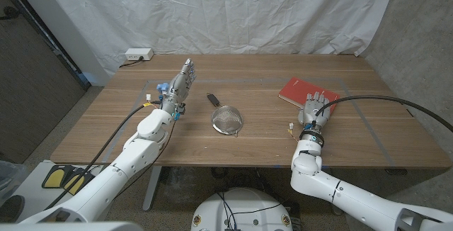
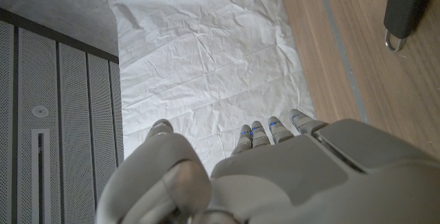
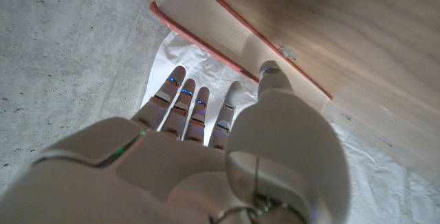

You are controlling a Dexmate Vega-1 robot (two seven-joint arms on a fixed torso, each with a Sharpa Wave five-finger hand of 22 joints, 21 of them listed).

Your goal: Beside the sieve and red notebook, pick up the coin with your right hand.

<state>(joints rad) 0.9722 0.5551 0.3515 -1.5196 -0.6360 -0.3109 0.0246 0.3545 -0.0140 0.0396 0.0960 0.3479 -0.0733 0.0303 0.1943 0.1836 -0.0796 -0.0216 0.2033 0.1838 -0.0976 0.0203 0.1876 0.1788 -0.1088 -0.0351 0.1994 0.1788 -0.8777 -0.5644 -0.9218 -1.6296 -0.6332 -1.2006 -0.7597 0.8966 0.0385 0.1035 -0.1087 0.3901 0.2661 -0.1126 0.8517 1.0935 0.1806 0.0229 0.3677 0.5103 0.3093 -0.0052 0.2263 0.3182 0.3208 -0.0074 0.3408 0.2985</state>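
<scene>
Head view shows the right hand [image 1: 316, 108] with fingers spread, holding nothing, its fingertips over the near edge of the red notebook [image 1: 303, 91] on the wooden table [image 1: 248, 142]. The coin cannot be made out; perhaps the hand covers it. The sieve [image 1: 226, 120] lies near the table's middle, well apart from the notebook. The left hand [image 1: 179, 83] is raised, fingers straight, close together and empty.

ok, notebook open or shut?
Shut. The red notebook lies flat on the table, cover on top; the right wrist view shows its page edges pressed together.
</scene>
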